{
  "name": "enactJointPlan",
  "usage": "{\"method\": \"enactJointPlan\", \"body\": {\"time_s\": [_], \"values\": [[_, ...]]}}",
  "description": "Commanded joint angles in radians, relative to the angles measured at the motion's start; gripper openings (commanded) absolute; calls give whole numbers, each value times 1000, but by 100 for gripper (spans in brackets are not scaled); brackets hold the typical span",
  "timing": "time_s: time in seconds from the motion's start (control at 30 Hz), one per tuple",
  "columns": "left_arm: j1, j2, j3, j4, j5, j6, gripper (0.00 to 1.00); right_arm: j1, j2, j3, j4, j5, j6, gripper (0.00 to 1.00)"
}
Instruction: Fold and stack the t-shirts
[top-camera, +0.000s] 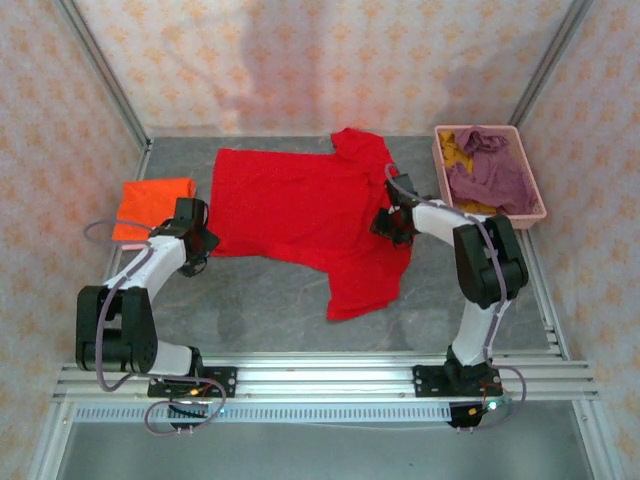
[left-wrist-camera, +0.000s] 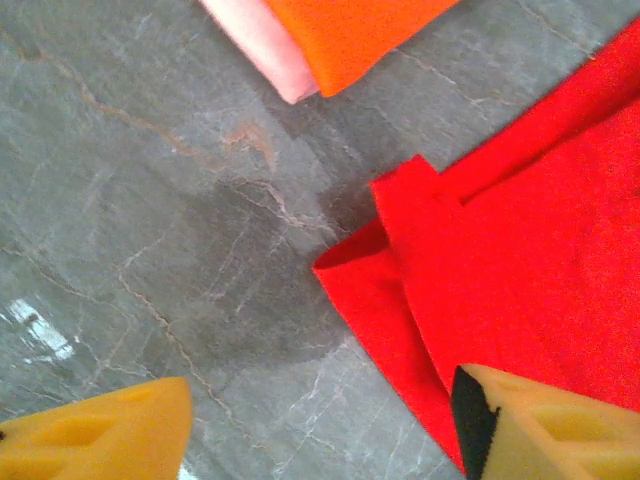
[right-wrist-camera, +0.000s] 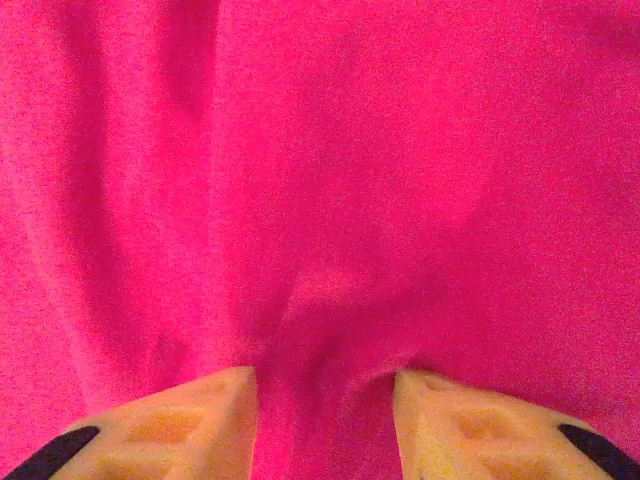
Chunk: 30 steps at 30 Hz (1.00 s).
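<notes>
R pincer (right-wrist-camera: 325, 378): fingers are held apart and pressed into red t-shirt (top-camera: 290, 210), w/ a fold raised btwn them. L pincer (left-wrist-camera: 320, 400): held apart at the shirt's near-left corner, above counter (left-wrist-camera: 150, 200). Shirt is spread mid-counter. Orange t-shirt (top-camera: 150, 205) is laid folded to its left.

No readable txt, labels, nos. (all views).

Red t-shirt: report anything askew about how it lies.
The red t-shirt is not flat or square: one part trails crookedly toward the near edge of the table, and in the left wrist view a corner is doubled over on itself.
</notes>
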Motion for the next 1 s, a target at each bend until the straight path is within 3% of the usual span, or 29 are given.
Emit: {"method": "enactJointPlan", "body": {"time_s": [0.0,0.17,0.57,0.67,0.83,0.97], "values": [[20,25,21,30,-19,-67,64,-46,61,30,24,9,-28,39],[34,77,69,38,-46,-79,55,-59,80,30,36,7,-31,38],[54,222,176,76,-4,-97,48,-59,80,4,60,-23,-20,37],[54,241,188,83,18,-105,41,-60,79,3,62,-27,-20,37],[54,242,186,85,46,-113,16,-59,81,7,66,-36,-18,37],[54,218,180,71,64,-112,3,-60,80,7,67,-33,-21,37]]}}
